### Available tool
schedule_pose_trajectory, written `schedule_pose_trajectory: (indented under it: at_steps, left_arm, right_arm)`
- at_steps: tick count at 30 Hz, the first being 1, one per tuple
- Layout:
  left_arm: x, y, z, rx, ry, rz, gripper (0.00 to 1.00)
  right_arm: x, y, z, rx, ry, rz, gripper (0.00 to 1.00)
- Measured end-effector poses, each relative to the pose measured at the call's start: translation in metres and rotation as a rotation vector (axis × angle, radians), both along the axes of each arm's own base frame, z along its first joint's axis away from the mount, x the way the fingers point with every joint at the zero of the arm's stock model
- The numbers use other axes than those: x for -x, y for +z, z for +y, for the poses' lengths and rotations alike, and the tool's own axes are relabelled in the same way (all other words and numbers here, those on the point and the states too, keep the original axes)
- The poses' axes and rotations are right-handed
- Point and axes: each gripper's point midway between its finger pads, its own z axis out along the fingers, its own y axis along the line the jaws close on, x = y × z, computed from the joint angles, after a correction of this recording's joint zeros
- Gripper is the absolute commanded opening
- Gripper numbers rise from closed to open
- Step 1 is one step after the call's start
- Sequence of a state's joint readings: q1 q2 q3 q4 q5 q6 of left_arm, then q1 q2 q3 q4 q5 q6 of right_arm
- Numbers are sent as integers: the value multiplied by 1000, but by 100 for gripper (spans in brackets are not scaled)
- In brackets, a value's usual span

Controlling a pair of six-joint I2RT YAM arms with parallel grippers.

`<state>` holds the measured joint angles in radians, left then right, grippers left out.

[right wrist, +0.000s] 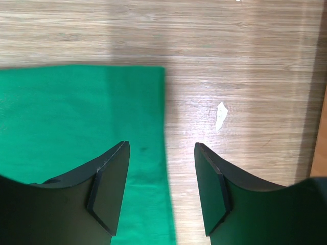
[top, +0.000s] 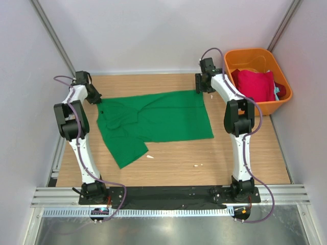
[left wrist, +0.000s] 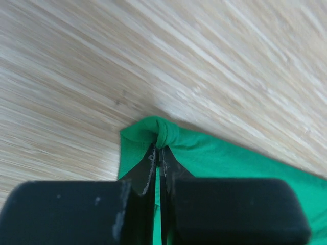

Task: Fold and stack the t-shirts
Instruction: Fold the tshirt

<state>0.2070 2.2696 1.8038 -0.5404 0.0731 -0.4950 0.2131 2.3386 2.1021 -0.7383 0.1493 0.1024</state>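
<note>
While left gripper (left wrist: 159, 149) pinches green t-shirt (top: 158, 120) corner, right gripper (right wrist: 161, 149) hangs spread, cloth edge directly between fingers.

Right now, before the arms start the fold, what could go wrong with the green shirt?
The left tool is shut on only a small bunch at a corner of the bright green cloth t-shirt; it may slip out when lifted.
The right tool is open astride the shirt's edge, one finger over the wooden table; closing there could miss the cloth and skew the fold.
</note>
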Motion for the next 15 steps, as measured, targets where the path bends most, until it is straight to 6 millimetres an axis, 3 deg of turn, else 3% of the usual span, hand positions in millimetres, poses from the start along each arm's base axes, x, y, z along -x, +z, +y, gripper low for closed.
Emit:
schedule_pose_trajectory:
  at_steps: [3, 4, 7, 10, 15]
  left_arm:
    - [-5, 6, 9, -9, 8, -18, 18]
    - [-7, 8, 11, -11, 9, -24, 33]
    - [-10, 14, 10, 3, 10, -40, 44]
    - [-7, 13, 5, 30, 16, -37, 45]
    - [31, 22, -3, 43, 48, 11, 38]
  right_arm:
    - [-2, -6, -3, 1, -2, 5, 58]
    - [-3, -9, -3, -3, -3, 4, 58]
    - [-9, -16, -2, -27, -5, 3, 53]
    - [-14, -19, 4, -71, -23, 6, 52]
    - [-7, -16, 8, -128, -76, 14, 54]
